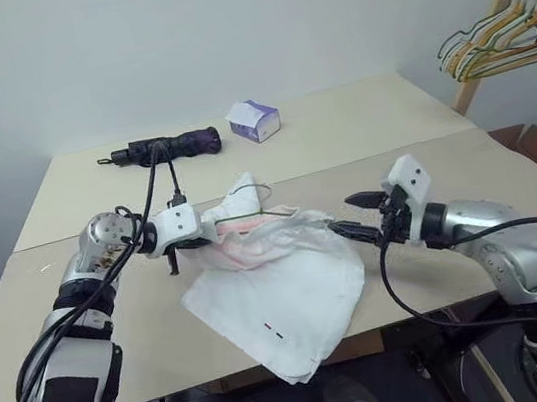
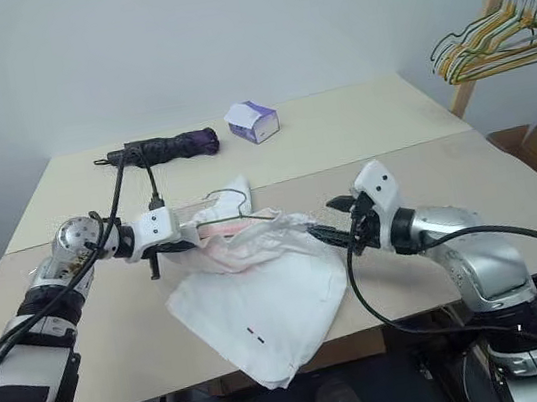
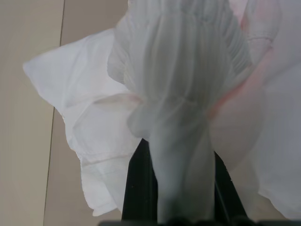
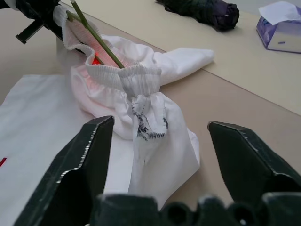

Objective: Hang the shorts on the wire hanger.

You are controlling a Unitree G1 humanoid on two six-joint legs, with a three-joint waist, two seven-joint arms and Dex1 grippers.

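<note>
The shorts [image 1: 283, 295] lay spread on the worktop [image 1: 114, 315], with the gathered waistband lifted at one end by the left end effector [image 1: 214, 225], which was clamped on the cloth. The wire hanger [image 4: 96, 35] ran into the waistband opening. The right end effector [image 4: 157, 155] stood wide apart just beside the waistband's other end, holding nothing.

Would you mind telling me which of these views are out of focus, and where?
Left wrist view: the shorts, bunched close to the lens, are soft and blurred. Right wrist view: the right end effector is sharp, the tissue box slightly soft. Head views: evenly lit, no glare.
</note>
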